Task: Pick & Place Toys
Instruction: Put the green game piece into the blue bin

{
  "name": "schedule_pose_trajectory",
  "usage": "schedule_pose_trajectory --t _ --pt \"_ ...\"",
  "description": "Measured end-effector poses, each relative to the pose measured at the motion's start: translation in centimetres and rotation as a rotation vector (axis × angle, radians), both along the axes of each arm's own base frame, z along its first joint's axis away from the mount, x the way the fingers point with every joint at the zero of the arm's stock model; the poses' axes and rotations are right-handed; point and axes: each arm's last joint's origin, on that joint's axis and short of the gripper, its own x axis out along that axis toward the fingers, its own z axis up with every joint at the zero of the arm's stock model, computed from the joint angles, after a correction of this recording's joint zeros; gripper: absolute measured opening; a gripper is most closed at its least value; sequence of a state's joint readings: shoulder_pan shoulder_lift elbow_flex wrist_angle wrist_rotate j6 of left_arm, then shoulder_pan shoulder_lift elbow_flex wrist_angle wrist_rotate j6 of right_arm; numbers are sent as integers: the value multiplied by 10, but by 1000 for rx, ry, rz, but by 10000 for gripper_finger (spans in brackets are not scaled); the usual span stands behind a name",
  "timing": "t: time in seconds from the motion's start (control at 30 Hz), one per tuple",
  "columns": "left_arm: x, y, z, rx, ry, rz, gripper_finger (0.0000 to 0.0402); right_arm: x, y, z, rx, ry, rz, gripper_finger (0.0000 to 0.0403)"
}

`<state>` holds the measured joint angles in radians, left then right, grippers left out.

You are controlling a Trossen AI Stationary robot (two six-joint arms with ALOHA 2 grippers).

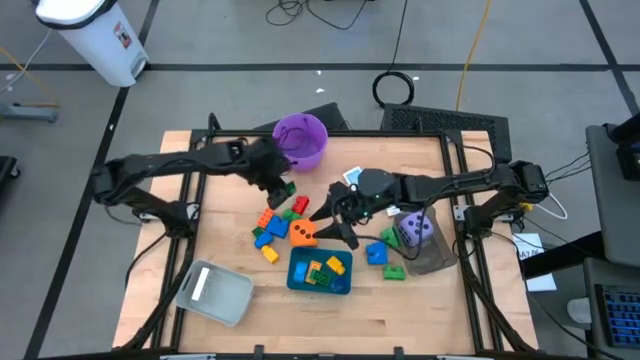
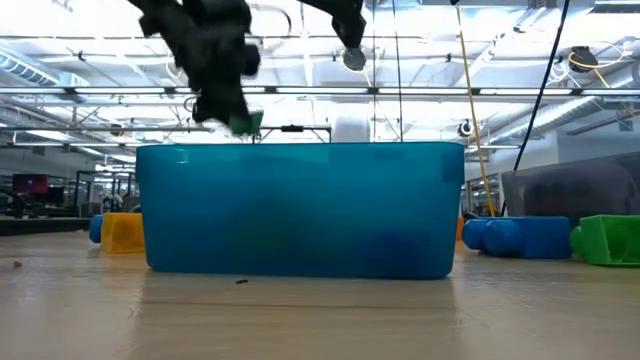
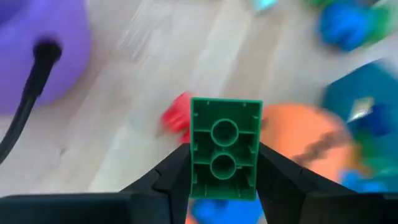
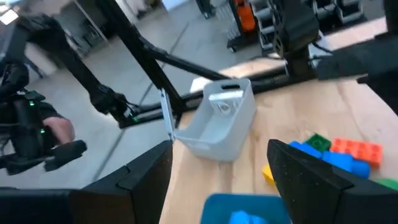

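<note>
A green brick [image 3: 224, 149] sits between the fingers of my left gripper [image 1: 283, 187], which is shut on it. The gripper hangs over the table beside the purple bucket [image 1: 300, 140]. In the low view the brick [image 2: 245, 122] shows above the rim of the teal tray [image 2: 300, 210]. Below it lie loose red, blue, orange and yellow bricks [image 1: 272, 226] and the orange die [image 1: 303, 233]. My right gripper [image 1: 335, 225] hovers open by the orange die, and its wrist view shows nothing between its fingers [image 4: 149, 180]. The purple die [image 1: 415, 230] rests in a grey tray [image 1: 436, 258] at the right. My left gripper pinches the green brick by its two long side walls [image 3: 194, 168] between its two fingers [image 3: 171, 183]. The brick's hollow underside faces the wrist camera. The fingers slant down from the table's left. The brick is lifted clear of the table and of the other toys.
The teal tray [image 1: 320, 272] near the front holds a few bricks. A pale grey tray [image 1: 215, 293] stands at the front left. More blue and green bricks [image 1: 385, 258] lie right of the teal tray. Bare wood lies along the near edge.
</note>
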<state>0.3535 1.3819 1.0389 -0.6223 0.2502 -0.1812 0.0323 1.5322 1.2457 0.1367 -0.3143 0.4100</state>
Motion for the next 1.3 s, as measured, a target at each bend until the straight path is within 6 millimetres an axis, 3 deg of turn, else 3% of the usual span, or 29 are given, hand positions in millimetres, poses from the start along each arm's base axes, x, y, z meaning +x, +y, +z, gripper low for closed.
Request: schedule_pose_trajectory --t 0.27,0.4,0.77,1.3 --pt "-7 -29 63 -27 -412 25 150 3 -21 16 30 -160 -139 254" --pt "-1 -47 79 -34 -560 4 150 3 -34 23 26 -233 -209 254" --pt "9 -70 83 -35 -638 -9 150 3 -50 30 -26 -315 -309 253" --pt "12 -71 94 13 -751 -7 150 2 -54 27 0 -277 -274 253"
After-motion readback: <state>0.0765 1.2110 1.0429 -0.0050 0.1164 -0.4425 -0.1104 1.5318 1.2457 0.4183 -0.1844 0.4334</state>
